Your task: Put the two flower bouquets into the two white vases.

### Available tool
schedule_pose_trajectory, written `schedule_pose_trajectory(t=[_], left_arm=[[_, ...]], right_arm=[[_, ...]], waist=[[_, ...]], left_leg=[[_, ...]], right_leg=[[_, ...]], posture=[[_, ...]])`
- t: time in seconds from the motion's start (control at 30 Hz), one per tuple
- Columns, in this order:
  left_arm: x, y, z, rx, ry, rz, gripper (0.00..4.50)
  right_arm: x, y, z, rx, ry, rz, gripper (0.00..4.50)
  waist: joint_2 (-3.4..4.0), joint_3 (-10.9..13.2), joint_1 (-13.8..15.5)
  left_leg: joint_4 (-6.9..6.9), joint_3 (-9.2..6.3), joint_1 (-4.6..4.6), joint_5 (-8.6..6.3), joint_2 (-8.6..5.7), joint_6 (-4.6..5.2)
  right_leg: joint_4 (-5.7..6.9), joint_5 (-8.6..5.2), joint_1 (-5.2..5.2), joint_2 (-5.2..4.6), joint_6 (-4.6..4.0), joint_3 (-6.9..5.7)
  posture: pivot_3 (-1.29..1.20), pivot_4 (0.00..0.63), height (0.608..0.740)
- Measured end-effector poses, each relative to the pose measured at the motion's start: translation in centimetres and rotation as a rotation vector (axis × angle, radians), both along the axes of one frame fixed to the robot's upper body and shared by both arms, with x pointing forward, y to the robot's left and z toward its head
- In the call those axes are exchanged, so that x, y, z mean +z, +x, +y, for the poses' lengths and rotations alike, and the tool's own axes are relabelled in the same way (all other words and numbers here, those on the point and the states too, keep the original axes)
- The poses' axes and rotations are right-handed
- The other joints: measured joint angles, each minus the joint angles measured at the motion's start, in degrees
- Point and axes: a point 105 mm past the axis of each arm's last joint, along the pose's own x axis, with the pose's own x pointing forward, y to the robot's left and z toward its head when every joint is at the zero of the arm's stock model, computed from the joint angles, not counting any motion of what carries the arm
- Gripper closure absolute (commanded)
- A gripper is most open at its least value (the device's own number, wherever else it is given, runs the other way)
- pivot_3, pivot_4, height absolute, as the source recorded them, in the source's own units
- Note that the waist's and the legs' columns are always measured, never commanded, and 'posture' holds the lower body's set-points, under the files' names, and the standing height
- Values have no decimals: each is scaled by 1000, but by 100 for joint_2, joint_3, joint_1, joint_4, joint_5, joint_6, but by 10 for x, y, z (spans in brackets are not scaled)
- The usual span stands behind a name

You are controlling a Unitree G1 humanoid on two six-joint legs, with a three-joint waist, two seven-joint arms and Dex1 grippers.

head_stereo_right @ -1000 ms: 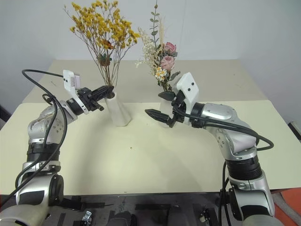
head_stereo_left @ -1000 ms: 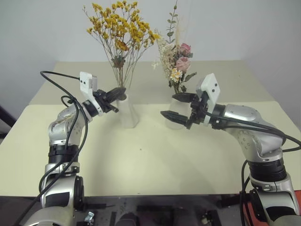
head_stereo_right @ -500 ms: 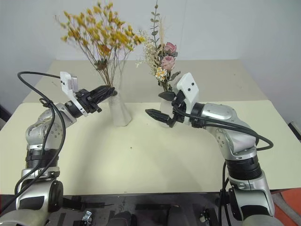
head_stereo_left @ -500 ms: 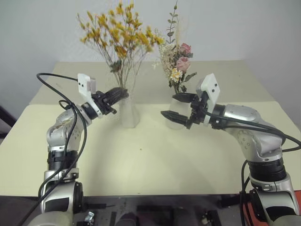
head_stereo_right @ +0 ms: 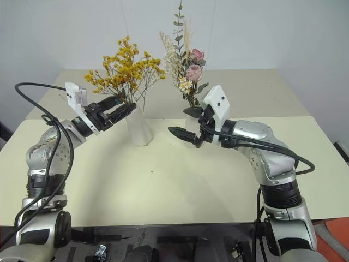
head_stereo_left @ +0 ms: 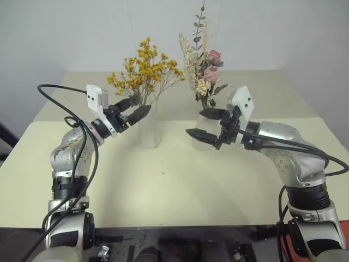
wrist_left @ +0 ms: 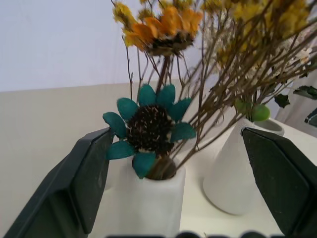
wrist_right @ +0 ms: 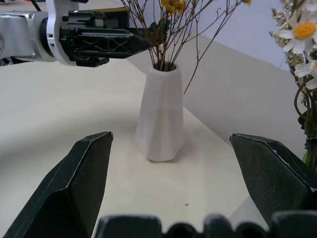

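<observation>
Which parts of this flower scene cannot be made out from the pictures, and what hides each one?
- Wide vase, left eye view: mostly hidden behind the right claw.
- Pink bouquet, right wrist view: cut off by the picture's edge.
- Yellow bouquet, left wrist view: blossoms blurred and cut off at the edge.
- Slim vase, left wrist view: base cut off by the edge.

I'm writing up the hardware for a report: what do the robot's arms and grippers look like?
Both arms are silver-grey metal segments with black joint bands and loose black cables. The left gripper and right gripper each have two black, pointed fingers, topped by a white box-shaped wrist module with small dark dots.
</observation>
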Motion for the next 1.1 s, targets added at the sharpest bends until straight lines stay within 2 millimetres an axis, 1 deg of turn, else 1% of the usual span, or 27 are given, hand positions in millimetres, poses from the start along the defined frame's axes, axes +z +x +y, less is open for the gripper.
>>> schedule_pose_trajectory(t=[0.1, 0.37, 0.47, 0.53, 0.57, 0.7, 0.83, 0.9, 1.03, 1.1], left_arm=[[3, -11, 8, 4, 4, -4, 37], [27, -46, 27, 5, 53, -68, 37], [33, -61, 38, 21, 92, -79, 37], [33, -73, 44, 25, 129, -81, 37], [32, -78, 47, 27, 151, -79, 37], [25, -104, 63, 32, 232, -67, 37], [6, -130, 67, -34, 327, 3, 37], [-1, -137, 67, -60, 359, 21, 37], [-10, -145, 73, -61, 434, 23, 37], [-14, -149, 75, -71, 471, 24, 37]], right_arm=[[0, 0, 0, 0, 0, -1, 0], [-2, -1, -2, 3, -10, 4, 0], [-5, -1, -8, -5, -21, 14, 0], [-7, -2, -14, -20, -23, 18, 0], [-8, -2, -17, -27, -27, 22, 0], [-16, -3, -32, -59, -42, 47, 0], [-24, -4, -49, -98, -51, 75, 0], [-29, -7, -56, -101, -54, 82, 0], [-44, -11, -73, -113, -72, 111, 0], [-46, -11, -83, -130, -81, 113, 0]], waist=[[0, 0, -10], [0, 0, 0], [1, 0, -4], [1, 0, -3], [1, 0, -3], [2, 1, 7], [4, 2, 19], [4, 2, 44], [3, 2, 101], [4, 2, 112]], left_leg=[[-1, -1, 0, 0, 2, 0], [-2, -2, 1, 0, 2, 0], [-4, -2, 1, -1, 3, 1], [-8, -1, 1, -1, 4, 1], [-10, 0, 2, -1, 5, 1], [-13, 4, 3, -1, 7, 2], [-15, 9, 7, -3, 8, 4], [-16, 13, 9, -3, 8, 5], [-16, 25, 11, -3, 8, 5], [-17, 29, 11, -4, 9, 6]], right_leg=[[0, 0, -2, 0, 0, 1], [-1, 0, -1, 0, 0, 1], [-5, 0, -1, 0, 0, 2], [-13, 0, -1, 1, 0, 2], [-35, 0, 0, 1, 0, 2], [-46, -1, 0, 1, -1, 2], [-48, -1, 4, 1, -2, 4], [-49, -1, 9, 1, -2, 2], [-52, -1, 13, 1, -2, 3], [-53, -1, 12, 1, -2, 4]], posture=[[0, 150, 740], [0, 150, 740], [0, 150, 740], [0, 150, 740], [0, 150, 740], [0, 150, 740], [0, 150, 740], [0, 150, 740], [0, 150, 740], [0, 150, 740]])
